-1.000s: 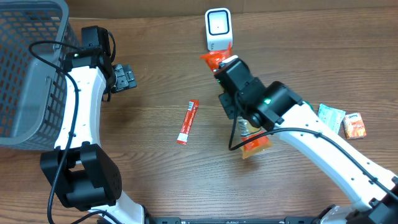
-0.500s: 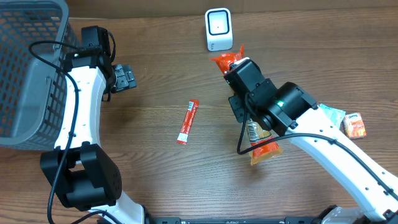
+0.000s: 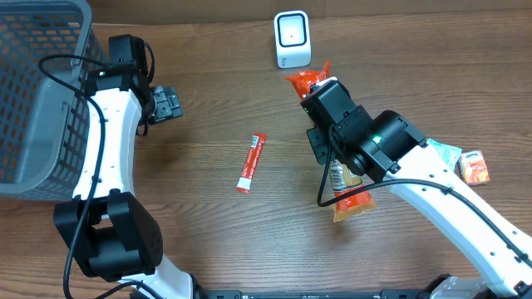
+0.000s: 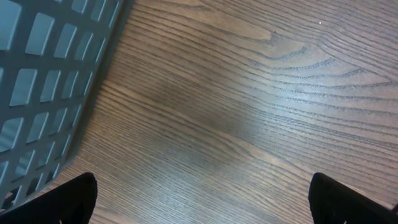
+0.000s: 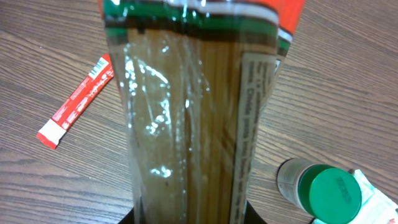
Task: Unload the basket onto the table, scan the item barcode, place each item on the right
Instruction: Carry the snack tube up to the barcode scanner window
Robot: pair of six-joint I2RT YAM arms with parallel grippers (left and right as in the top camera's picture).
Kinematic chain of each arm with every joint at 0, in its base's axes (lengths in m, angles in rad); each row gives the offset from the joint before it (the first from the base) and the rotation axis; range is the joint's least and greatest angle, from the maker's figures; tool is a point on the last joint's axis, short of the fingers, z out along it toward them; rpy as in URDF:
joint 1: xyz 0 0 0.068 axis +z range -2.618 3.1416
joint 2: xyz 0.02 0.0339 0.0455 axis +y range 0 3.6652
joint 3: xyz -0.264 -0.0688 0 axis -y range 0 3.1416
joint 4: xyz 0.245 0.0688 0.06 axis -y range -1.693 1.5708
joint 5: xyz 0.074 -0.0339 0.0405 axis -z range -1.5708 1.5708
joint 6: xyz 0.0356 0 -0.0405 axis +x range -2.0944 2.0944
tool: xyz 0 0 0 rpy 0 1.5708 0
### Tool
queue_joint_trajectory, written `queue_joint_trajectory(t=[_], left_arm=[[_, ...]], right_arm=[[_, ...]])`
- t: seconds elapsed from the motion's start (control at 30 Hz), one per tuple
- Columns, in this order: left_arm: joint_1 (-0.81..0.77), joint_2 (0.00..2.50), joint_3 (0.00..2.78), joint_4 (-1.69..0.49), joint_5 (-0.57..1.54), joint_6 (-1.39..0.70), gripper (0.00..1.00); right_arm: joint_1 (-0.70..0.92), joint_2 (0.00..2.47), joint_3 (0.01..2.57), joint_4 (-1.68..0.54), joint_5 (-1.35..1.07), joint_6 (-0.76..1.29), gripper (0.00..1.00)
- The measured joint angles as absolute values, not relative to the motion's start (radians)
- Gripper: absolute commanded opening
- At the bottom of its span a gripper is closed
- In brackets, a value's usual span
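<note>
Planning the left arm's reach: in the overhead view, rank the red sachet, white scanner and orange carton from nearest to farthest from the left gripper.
From the left gripper:
1. red sachet, table middle.
2. white scanner, far edge.
3. orange carton, far right.

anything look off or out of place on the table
Nothing is spilled or damaged. The only stray is the red sachet, lying alone mid-table at a slant, apart from the small cartons at the right. The spaghetti pack is not dropped: the right gripper holds it near the scanner.
</note>
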State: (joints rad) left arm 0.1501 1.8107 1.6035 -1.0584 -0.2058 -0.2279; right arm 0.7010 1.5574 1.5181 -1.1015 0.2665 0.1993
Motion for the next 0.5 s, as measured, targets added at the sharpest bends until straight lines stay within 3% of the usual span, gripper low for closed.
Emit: queue_joint_trajectory(t=[0.5], left_arm=[[0.150, 1.811, 1.604, -1.058, -0.206, -0.228, 1.00]], right_arm=[[0.701, 1.557, 1.518, -1.101, 0.257, 0.205, 0.04]])
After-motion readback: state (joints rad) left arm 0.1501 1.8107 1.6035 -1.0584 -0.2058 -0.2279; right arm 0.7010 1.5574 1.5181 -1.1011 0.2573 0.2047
